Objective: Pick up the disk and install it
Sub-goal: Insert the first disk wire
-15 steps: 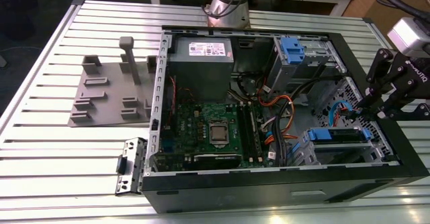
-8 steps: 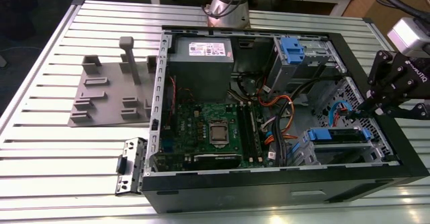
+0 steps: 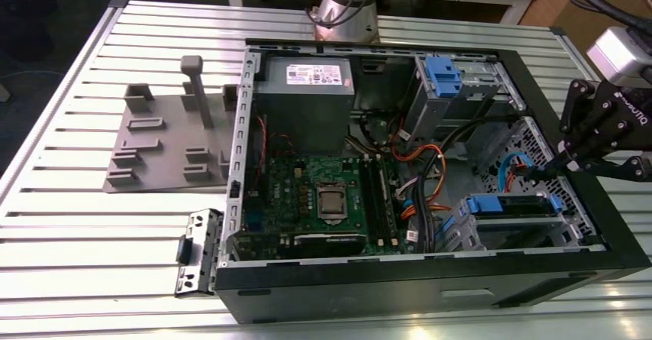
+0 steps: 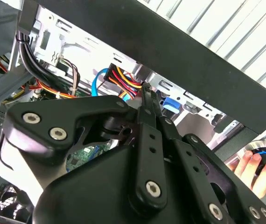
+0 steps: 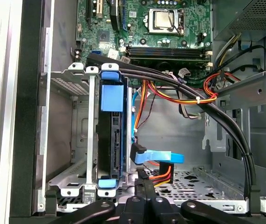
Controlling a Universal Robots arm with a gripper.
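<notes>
The disk (image 5: 110, 140) sits edge-on in its grey drive cage (image 5: 77, 140) at the near right corner of the open computer case (image 3: 570, 271) in the exterior view, its blue carrier bracket showing at both ends. The gripper (image 3: 558, 166) hangs just over the case's right wall, fingers drawn together with nothing visibly held between them. In the first wrist view its fingertips point at the blue SATA connector (image 5: 156, 156) and the orange-and-yellow power leads (image 5: 158, 175) lying loose just beside the disk's rear edge. The risk, as I judge it, lies in those cables — a closed gripper pressing in could snag or kink them, or bend the connector. A person's hand (image 4: 252, 170) rests near a button outside the case.
</notes>
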